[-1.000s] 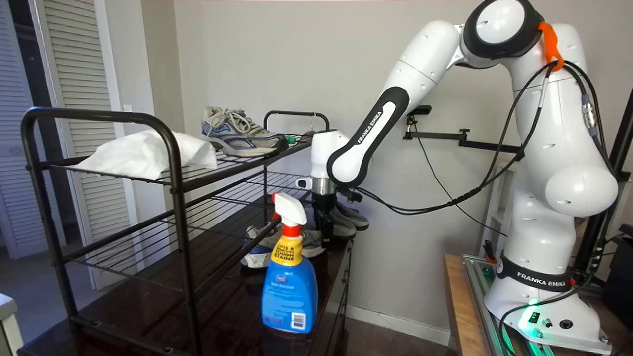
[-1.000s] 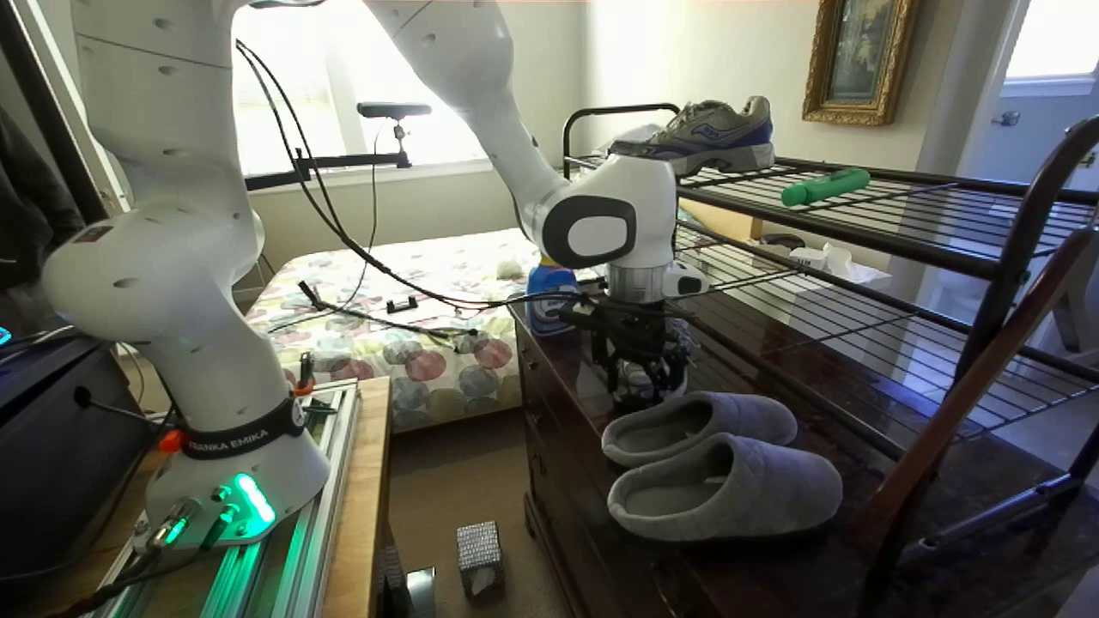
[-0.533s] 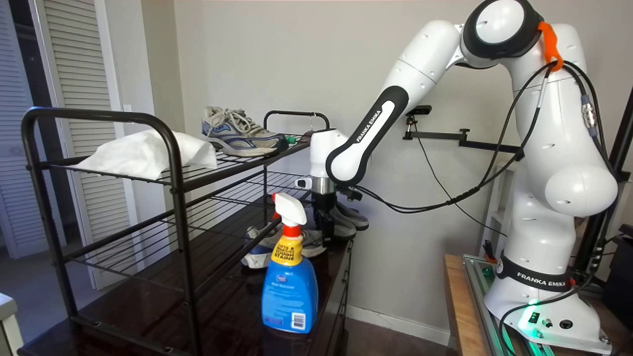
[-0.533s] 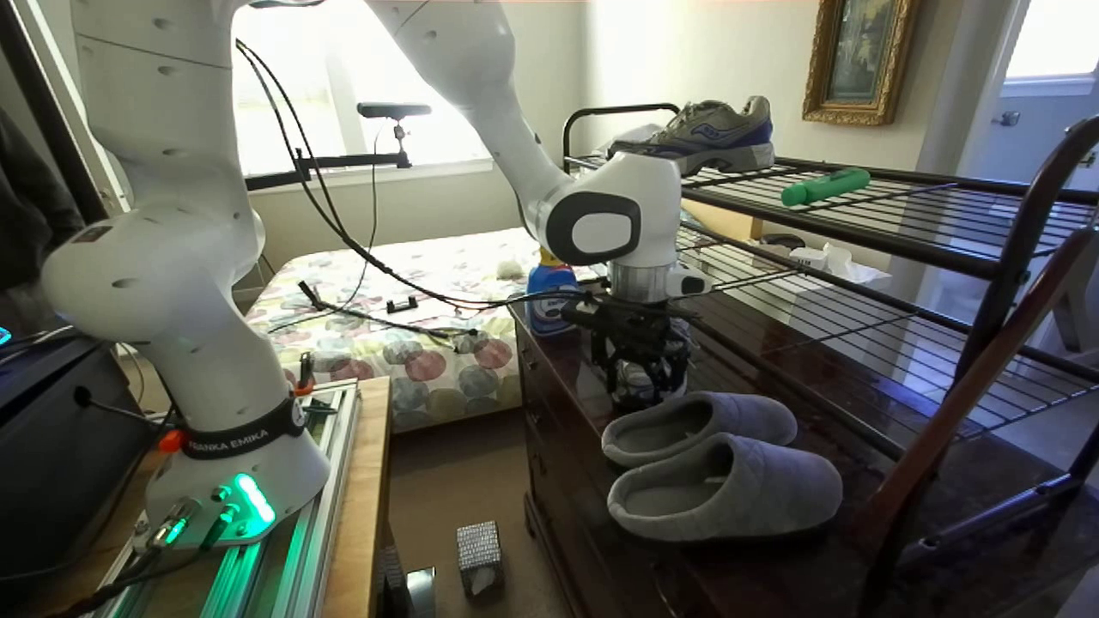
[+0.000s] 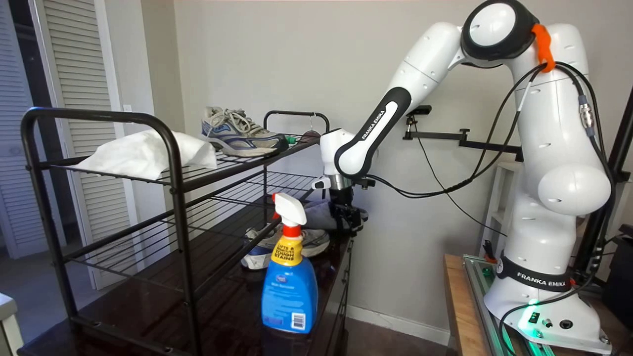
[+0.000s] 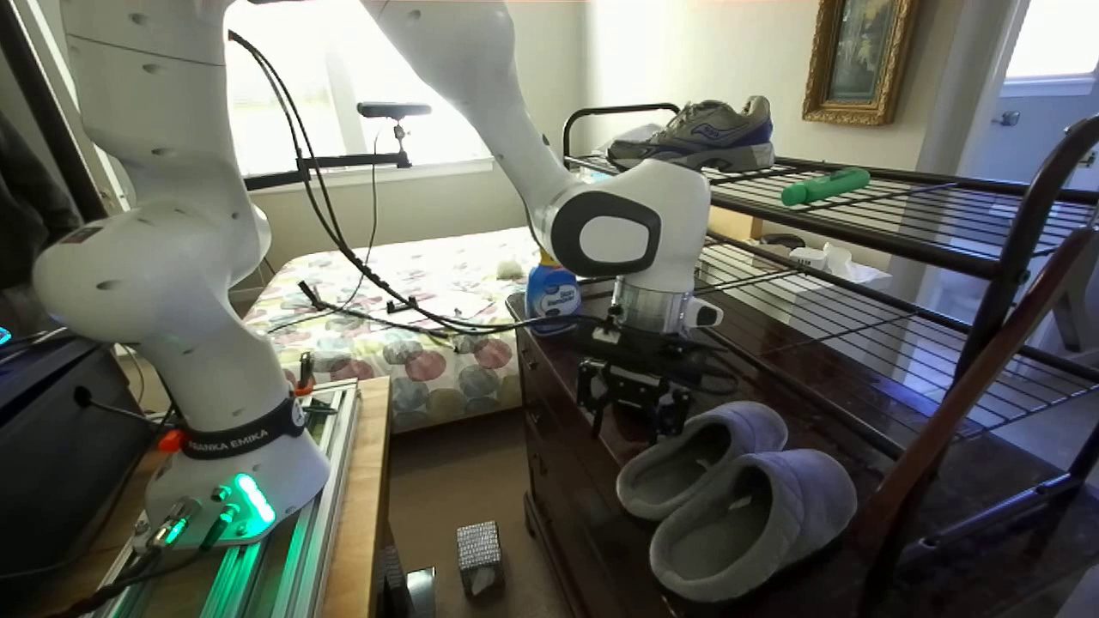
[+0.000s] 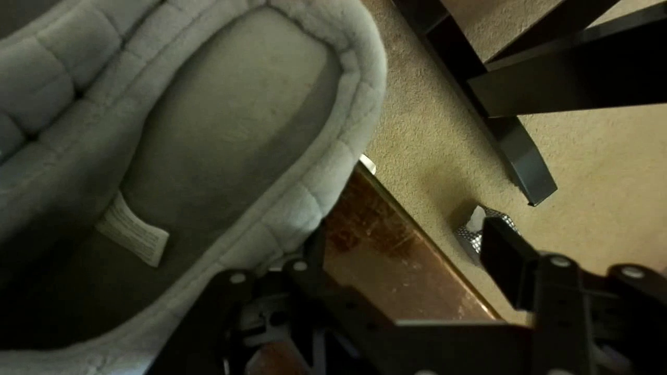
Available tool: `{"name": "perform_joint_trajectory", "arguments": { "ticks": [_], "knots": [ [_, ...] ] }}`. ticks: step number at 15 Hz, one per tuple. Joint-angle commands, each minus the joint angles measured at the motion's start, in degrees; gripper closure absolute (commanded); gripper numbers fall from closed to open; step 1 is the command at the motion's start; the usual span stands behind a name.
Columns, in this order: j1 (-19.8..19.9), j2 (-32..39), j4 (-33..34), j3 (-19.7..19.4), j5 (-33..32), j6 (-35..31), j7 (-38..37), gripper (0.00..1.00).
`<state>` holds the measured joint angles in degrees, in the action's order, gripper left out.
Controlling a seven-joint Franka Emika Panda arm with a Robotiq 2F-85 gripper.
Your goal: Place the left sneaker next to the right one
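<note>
One grey, white and blue sneaker (image 5: 242,136) lies on the rack's top shelf; it also shows in an exterior view (image 6: 708,137). The matching sneaker (image 5: 315,242) sits on the dark dresser, partly hidden behind the spray bottle and a rack bar. It is hidden behind my gripper in an exterior view. My gripper (image 5: 352,228) is tilted and low over the dresser's front edge, beyond the lower sneaker's toe and beside the grey slippers (image 6: 755,524). In the wrist view, the gripper (image 7: 404,250) has its fingers wide apart with nothing between them. One finger is against or very close to a slipper (image 7: 307,208).
A blue spray bottle (image 5: 289,296) stands in front of the lower sneaker. The black wire rack (image 5: 180,237) stands over the dresser (image 6: 592,549). A white cloth (image 5: 143,153) and a green tube (image 6: 824,186) lie on its top shelf. A patterned tissue box (image 6: 478,554) is on the floor.
My gripper has moved away from the lower sneaker toward the slippers and tilted. Both slippers have shifted and turned. More of the lower sneaker's toe shows. The top-shelf sneaker has not moved.
</note>
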<state>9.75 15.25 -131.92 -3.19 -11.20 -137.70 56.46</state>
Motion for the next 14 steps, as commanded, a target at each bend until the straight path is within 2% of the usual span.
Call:
{"name": "perform_joint_trajectory", "arguments": {
  "ticks": [1,6,7,8,9,11,14],
  "knots": [
    [0.73,-2.28,-1.5,0.28,0.17,1.1,5.89,0.48],
    [0.65,-3.75,-1.87,1.93,6.46,2.04,9.53,0.48],
    [0.33,-3.9,-1.7,2.05,7.4,2.26,8.7,0.16],
    [0.22,-4.22,-1.58,2.41,8.9,2.88,8.68,0.05],
    [-0.1,-2.18,-0.45,1.39,6.18,1.49,7.74,0.17],
    [-0.29,-2.67,-0.48,1.72,7.38,1.87,7.75,0.05],
    [-0.48,-3.98,-1.78,1.72,7.27,0.21,7.14,0.0]
  ]
}}
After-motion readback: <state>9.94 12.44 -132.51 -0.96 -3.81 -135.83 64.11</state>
